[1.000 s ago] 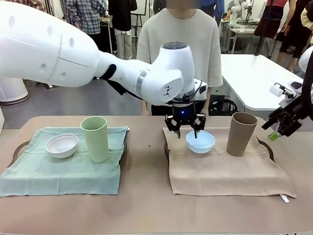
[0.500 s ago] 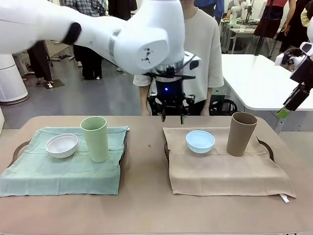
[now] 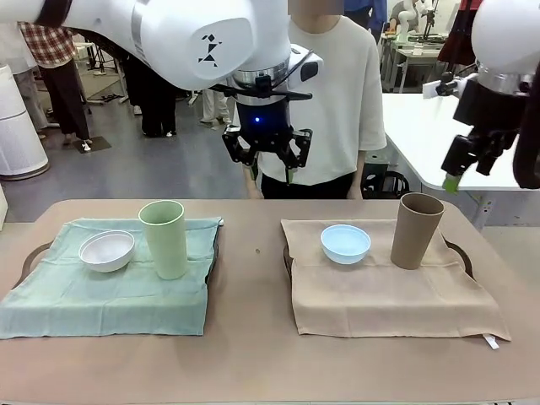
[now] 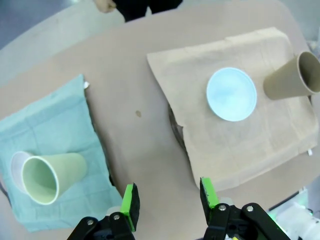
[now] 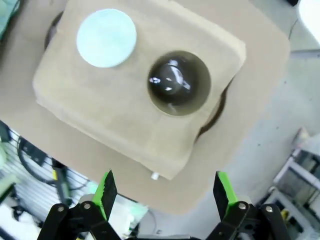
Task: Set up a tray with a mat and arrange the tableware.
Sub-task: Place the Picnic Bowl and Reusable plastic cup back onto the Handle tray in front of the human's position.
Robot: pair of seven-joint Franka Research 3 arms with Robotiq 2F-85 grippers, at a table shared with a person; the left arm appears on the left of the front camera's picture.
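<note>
Two trays carry mats. The green mat (image 3: 110,291) holds a white bowl (image 3: 106,250) and a pale green cup (image 3: 164,239). On the tan mat (image 3: 388,295) sit a light blue bowl (image 3: 345,243) and a brown cup (image 3: 417,229). My left gripper (image 3: 268,160) hangs high above the bare tabletop between the trays, open and empty. From it I look down on the blue bowl (image 4: 231,94), the brown cup (image 4: 295,80) and the green cup (image 4: 50,177). My right gripper (image 3: 468,169) is open, high above the brown cup (image 5: 179,82).
A person in a white shirt (image 3: 337,76) stands at the far side, behind my left gripper. Dark tray rims show at the left (image 3: 32,253) and right (image 3: 460,249). A white table (image 3: 439,135) stands behind on the right. Bare tabletop (image 3: 253,278) lies between the trays.
My left gripper has lifted from just above the blue bowl and moved up and left, still open. The right gripper has also risen and now points downward.
</note>
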